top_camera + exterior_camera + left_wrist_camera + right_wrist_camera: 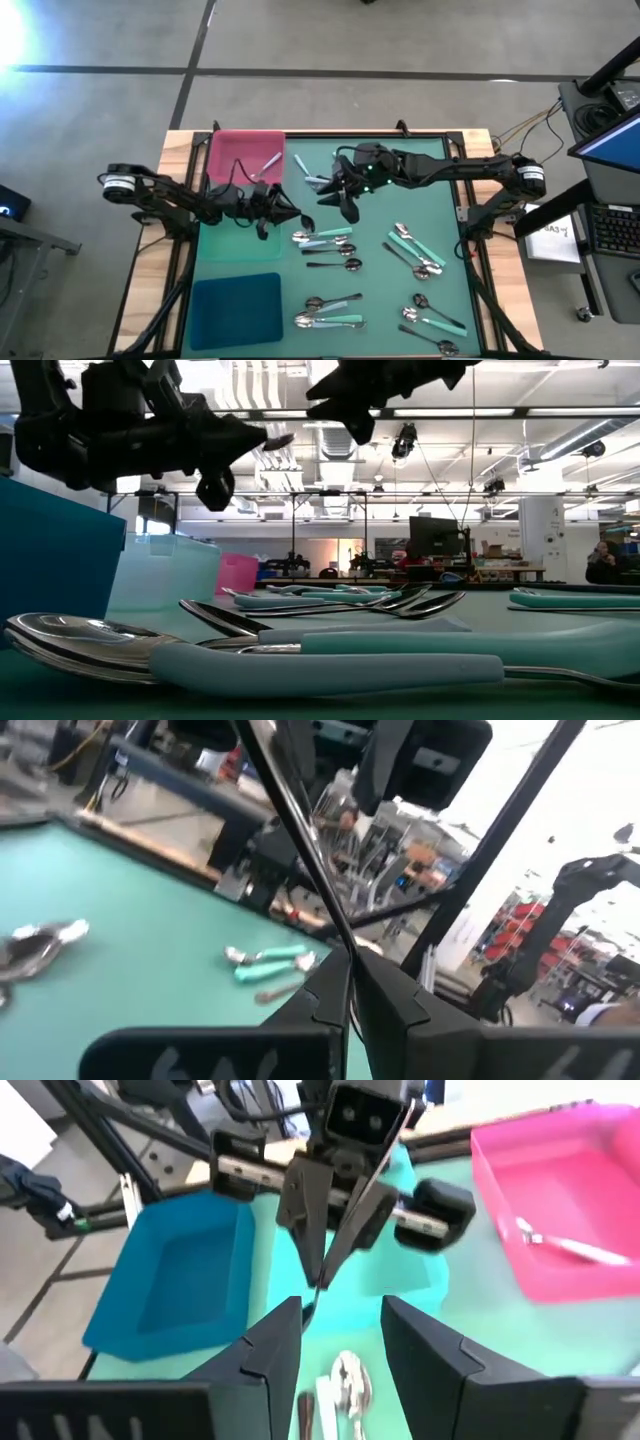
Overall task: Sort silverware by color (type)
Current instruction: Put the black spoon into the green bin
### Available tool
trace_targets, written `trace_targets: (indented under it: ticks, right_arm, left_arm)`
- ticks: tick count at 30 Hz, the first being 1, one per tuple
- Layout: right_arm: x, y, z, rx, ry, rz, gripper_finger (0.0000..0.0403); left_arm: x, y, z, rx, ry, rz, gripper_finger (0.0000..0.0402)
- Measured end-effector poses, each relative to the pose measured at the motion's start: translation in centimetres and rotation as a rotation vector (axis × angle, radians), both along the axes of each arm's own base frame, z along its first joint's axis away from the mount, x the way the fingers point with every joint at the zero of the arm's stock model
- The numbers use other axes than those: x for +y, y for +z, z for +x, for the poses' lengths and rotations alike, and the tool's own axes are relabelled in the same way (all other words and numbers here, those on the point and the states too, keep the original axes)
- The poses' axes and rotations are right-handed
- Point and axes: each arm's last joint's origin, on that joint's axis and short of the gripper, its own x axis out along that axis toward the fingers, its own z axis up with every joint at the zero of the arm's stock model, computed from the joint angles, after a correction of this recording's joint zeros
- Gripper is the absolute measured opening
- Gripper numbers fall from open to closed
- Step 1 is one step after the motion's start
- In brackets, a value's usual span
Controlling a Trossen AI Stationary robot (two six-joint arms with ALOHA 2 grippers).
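Note:
My left gripper (292, 215) hangs above the right edge of the pale green tray (232, 245), shut on a thin black-handled utensil (300, 850). It also shows in the right wrist view (322, 1275). My right gripper (346, 203) is open and empty (340, 1335) above the mat's far middle, just right of the left gripper. Several spoons with silver, black or teal handles (330, 242) (415, 250) (330, 310) (435, 318) lie flat on the green mat. One silver utensil (268, 163) lies in the pink tray (225, 150). My left gripper pinches the utensil's thin black handle (338, 935) between its two fingertips. The handle runs on from the tips, slanting away from the fingers, lifted clear of the table. Its head is outside the left wrist view; a shiny tip (280, 440) shows beside the gripper in the low view.
The blue tray (237, 308) stands at the near left, the pink tray at the far left, the green tray between them. Two pale-blue-handled pieces (315, 180) lie by the right gripper. The two grippers hang close together. Bare mat lies near the middle (380, 290).

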Motion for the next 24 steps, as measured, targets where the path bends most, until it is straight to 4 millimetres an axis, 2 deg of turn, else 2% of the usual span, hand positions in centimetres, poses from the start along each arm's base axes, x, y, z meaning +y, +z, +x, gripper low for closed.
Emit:
trace_targets:
  ticks: [7,12,18,21,24]
  right_arm:
    - [0.0,-0.5,0.0,0.044,-0.013,0.016,0.0120]
    - [0.0,-1.1,0.1,0.082,-0.016,0.023,0.0119]
    - [0.0,-1.2,0.0,0.097,-0.018,0.027,0.0118]
    - [0.0,-1.4,-0.1,0.113,-0.018,0.030,0.0115]
    - [0.0,-1.8,-0.2,0.141,-0.028,0.026,0.0112]
  left_arm:
    - [0.0,-0.3,1.1,0.210,-0.050,-0.017,0.0000]
    - [-0.1,0.7,1.1,0.372,-0.083,-0.008,0.0000]
    - [-0.3,3.8,-0.5,0.573,-0.101,0.014,0.0000]
    - [-0.6,5.6,-2.1,0.713,-0.102,0.005,0.0000]
    - [-0.7,6.9,-4.0,0.863,-0.030,0.003,0.0000]
